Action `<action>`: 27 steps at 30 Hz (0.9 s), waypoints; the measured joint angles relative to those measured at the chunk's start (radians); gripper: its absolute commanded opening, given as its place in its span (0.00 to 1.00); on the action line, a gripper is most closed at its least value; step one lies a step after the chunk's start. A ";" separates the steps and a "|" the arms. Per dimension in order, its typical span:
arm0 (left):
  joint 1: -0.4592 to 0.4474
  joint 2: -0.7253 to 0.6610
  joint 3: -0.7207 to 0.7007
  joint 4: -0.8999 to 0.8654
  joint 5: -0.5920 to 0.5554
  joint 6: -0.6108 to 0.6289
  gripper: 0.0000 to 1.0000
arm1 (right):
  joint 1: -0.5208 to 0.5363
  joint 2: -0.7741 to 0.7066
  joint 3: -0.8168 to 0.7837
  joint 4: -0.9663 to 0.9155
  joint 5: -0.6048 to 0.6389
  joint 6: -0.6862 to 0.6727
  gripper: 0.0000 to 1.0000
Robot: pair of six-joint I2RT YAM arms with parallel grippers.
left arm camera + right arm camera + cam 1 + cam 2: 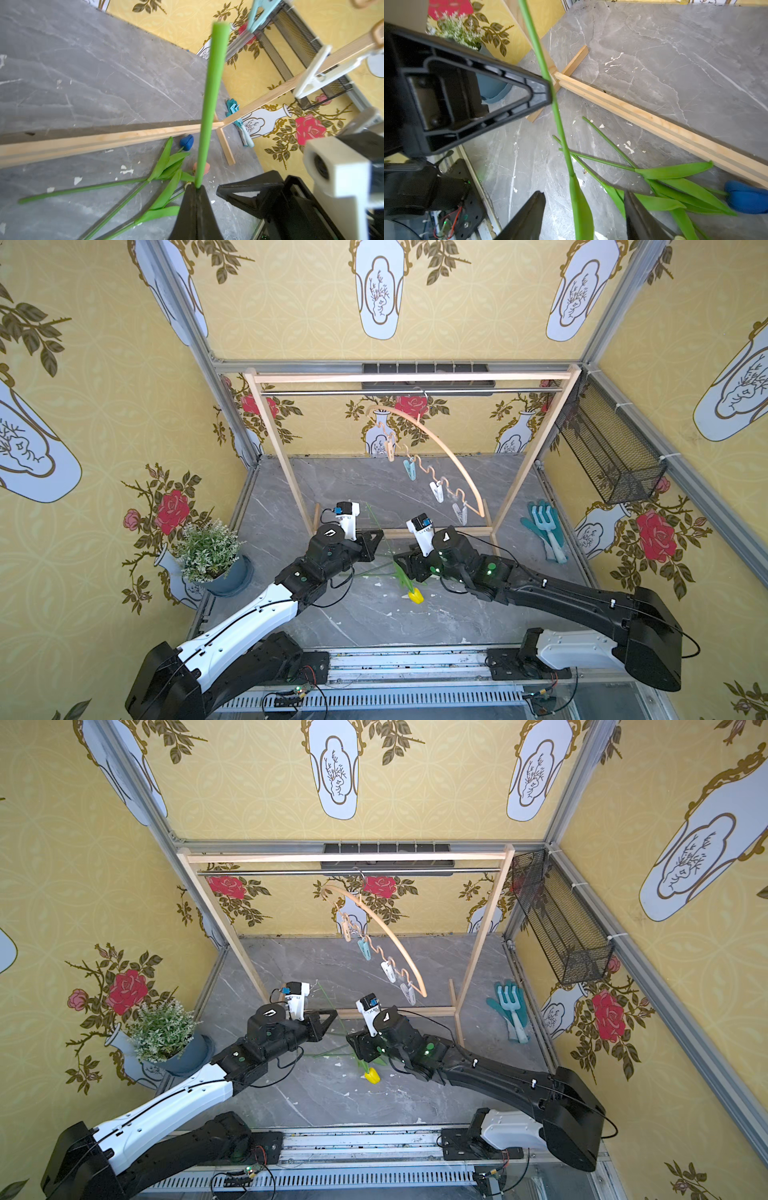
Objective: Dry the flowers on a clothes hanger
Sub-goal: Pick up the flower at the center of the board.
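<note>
- Right wrist view: right gripper [584,194] jaws stand well apart, one each side of the yellow tulip's [415,596] leaf, clamping nothing.
- Higher on that same stem, left gripper [196,188] is pinched tight on it; stem tilts up past the closed tips toward the rack, its head hangs low by the grey tabletop [365,626] under the right gripper, contact unclear.
- Flat on tabletop between the arms: other tulips [675,171], stems fanned; blue head [187,142] just beside the rack's base bar [104,139], pink head [207,168] near it.
- Farthest: clothes hanger [442,450] hangs by its hook from the metal rail [332,392] of the wooden rack [282,456], swung slantwise, near end just beyond the right gripper; four clothespins [437,491] along its wavy bar.
</note>
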 measured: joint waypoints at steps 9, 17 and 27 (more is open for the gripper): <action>0.068 -0.018 -0.005 0.071 0.236 0.052 0.00 | -0.054 -0.020 0.029 -0.001 -0.170 0.032 0.34; 0.068 0.007 -0.002 0.097 0.327 0.053 0.00 | -0.062 0.012 0.051 0.013 -0.226 0.032 0.20; 0.070 0.006 -0.003 0.111 0.338 0.049 0.00 | -0.061 0.028 0.065 0.037 -0.252 0.018 0.00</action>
